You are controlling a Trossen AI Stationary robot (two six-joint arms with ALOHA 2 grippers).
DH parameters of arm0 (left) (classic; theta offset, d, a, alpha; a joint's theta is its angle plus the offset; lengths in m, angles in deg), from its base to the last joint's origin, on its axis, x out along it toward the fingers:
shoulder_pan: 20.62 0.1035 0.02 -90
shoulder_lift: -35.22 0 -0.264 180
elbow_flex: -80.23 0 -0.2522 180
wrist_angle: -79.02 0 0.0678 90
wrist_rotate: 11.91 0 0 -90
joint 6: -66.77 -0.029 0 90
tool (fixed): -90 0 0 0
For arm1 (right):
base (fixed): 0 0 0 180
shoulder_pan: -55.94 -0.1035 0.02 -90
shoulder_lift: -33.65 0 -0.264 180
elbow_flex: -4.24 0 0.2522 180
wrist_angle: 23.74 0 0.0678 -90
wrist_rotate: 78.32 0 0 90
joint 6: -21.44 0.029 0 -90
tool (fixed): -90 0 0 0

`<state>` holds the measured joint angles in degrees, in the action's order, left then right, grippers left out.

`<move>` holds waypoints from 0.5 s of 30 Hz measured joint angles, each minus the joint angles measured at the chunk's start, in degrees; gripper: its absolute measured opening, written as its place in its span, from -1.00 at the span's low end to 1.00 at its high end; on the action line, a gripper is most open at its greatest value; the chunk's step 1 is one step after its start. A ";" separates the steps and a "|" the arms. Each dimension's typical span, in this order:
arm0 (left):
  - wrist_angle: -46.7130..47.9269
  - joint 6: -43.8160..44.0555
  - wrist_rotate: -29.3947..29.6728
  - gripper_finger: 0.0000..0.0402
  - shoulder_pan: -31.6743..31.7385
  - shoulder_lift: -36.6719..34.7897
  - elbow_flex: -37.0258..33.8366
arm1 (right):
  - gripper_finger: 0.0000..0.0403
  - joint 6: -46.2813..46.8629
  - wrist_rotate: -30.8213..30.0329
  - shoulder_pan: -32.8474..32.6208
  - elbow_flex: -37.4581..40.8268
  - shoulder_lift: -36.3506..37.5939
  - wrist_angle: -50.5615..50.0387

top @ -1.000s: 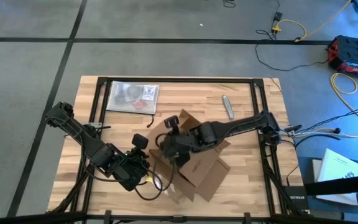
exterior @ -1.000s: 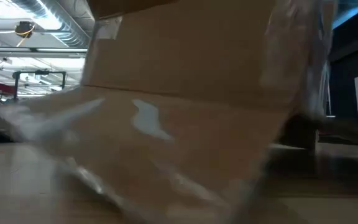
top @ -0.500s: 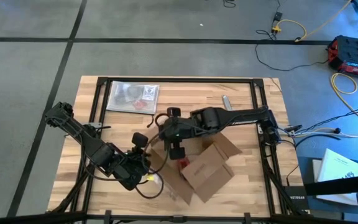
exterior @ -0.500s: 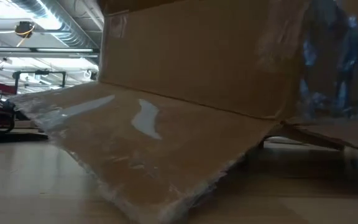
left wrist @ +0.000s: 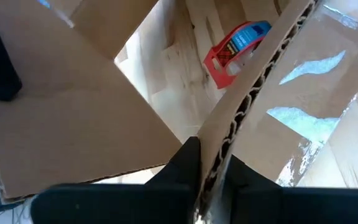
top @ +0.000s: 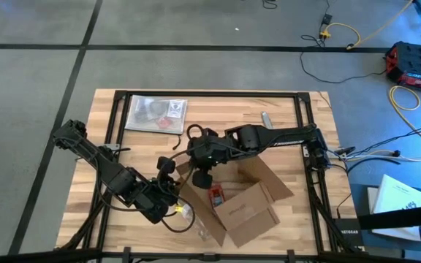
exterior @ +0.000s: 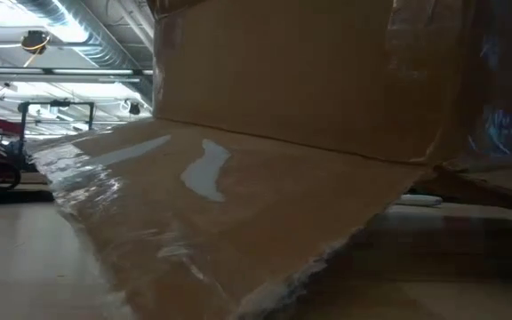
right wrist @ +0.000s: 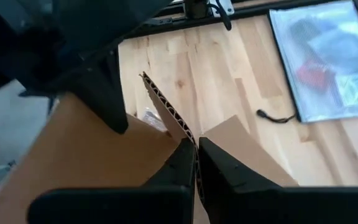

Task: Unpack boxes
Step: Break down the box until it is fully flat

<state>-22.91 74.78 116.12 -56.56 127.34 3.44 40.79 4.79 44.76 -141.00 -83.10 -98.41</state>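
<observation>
From table height the cardboard box (exterior: 274, 133) fills nearly the whole picture; its top and right side are cut off, and both arms are hidden behind it. From above, the right gripper (top: 198, 177) covers the box's far-left flap. The red-and-blue object (top: 215, 196) is too small to identify there. The contents of the clear bag (top: 156, 113) at the far left cannot be made out.
</observation>
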 joint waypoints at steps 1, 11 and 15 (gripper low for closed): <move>0.00 0.22 0.36 -1.00 0.11 0.00 0.00 | -1.00 1.09 0.16 0.00 0.00 0.02 0.01; -0.13 0.59 1.80 -1.00 0.81 0.02 0.00 | -1.00 5.92 1.94 0.00 -0.07 0.13 0.38; -0.13 0.59 1.81 -1.00 0.80 0.02 -0.02 | -1.00 14.91 1.96 0.06 -0.07 0.13 0.27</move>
<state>-23.04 75.37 117.93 -55.75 127.36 3.42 55.70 6.75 44.82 -141.07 -82.96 -98.14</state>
